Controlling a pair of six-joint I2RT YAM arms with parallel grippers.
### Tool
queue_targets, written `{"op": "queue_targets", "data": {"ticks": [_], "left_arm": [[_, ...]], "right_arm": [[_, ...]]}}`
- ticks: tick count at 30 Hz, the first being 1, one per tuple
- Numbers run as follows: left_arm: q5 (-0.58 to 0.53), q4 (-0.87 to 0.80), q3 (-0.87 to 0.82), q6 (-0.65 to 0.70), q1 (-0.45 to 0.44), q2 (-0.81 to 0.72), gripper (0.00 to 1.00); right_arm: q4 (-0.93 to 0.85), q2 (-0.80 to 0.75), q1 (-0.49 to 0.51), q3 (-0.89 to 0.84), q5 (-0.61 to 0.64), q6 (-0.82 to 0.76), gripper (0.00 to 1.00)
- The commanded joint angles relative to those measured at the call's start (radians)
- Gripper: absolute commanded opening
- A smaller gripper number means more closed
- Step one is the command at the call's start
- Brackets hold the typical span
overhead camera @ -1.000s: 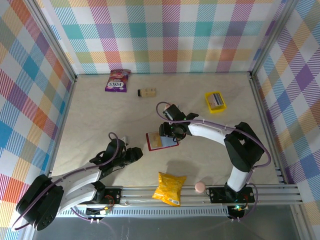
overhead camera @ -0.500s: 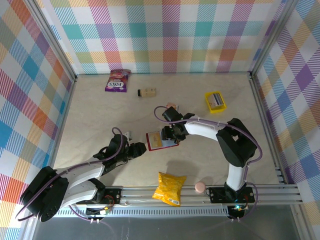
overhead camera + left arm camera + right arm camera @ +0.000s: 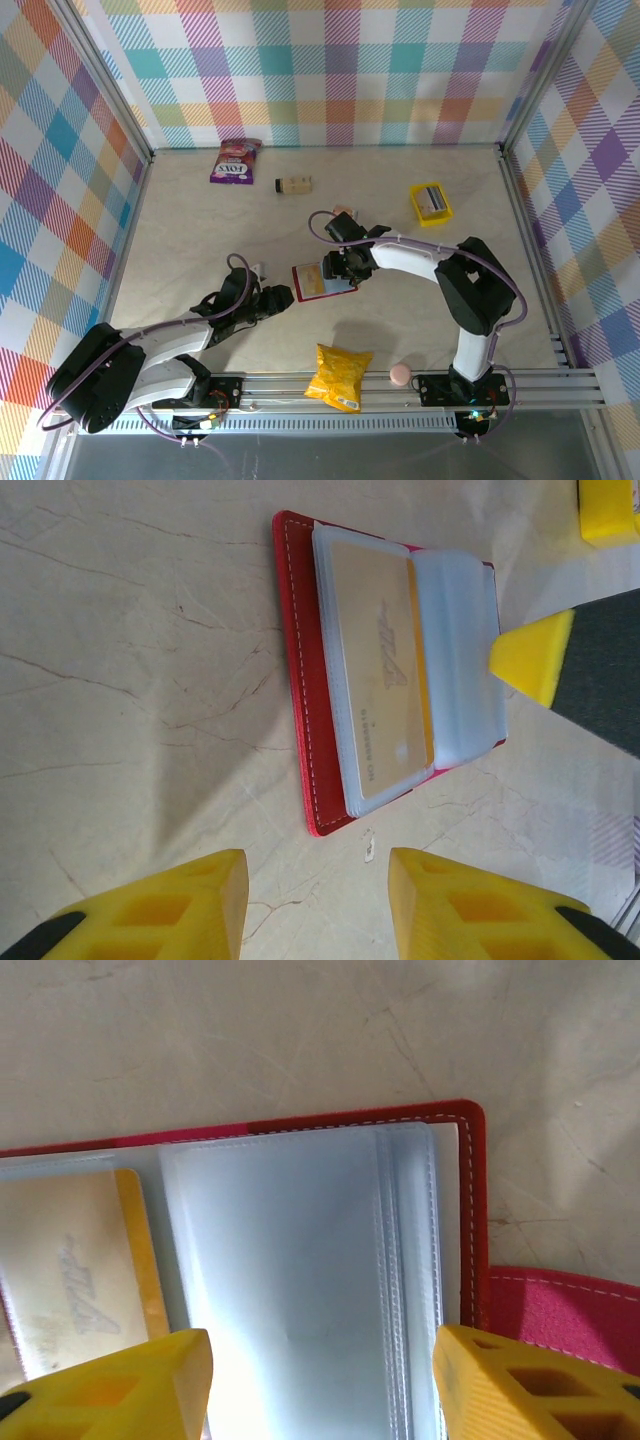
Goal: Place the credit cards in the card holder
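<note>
card holder (image 3: 312,284) open flat, yellow card (image 3: 378,695) inside | right gripper (image 3: 320,1375) spread over it, empty | left gripper (image 3: 318,885) spread beside, empty

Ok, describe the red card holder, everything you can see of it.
The card holder lies open and flat on the table. Its cover is red and leather-like, with white stitching along the rounded edge. Inside are clear plastic sleeves. One holds a yellow card, and the one beside it looks empty. The right hand is open just over the empty sleeve, but I cannot tell whether it touches.
</note>
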Motion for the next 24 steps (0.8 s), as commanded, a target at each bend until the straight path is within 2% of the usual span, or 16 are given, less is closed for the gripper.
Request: {"op": "queue_targets", "data": {"ticks": [1, 20, 24], "left_arm": [[0.014, 0.04, 0.031, 0.02, -0.009, 0.015, 0.41], [0.019, 0.06, 0.039, 0.024, -0.014, 0.046, 0.41], [0.017, 0.059, 0.039, 0.025, -0.015, 0.049, 0.41]], "right_arm": [[-0.018, -0.048, 0.018, 0.014, 0.017, -0.018, 0.6], [-0.015, 0.059, 0.001, 0.044, -0.023, 0.015, 0.61], [0.004, 0.069, -0.004, 0.03, -0.065, 0.027, 0.61]]}}
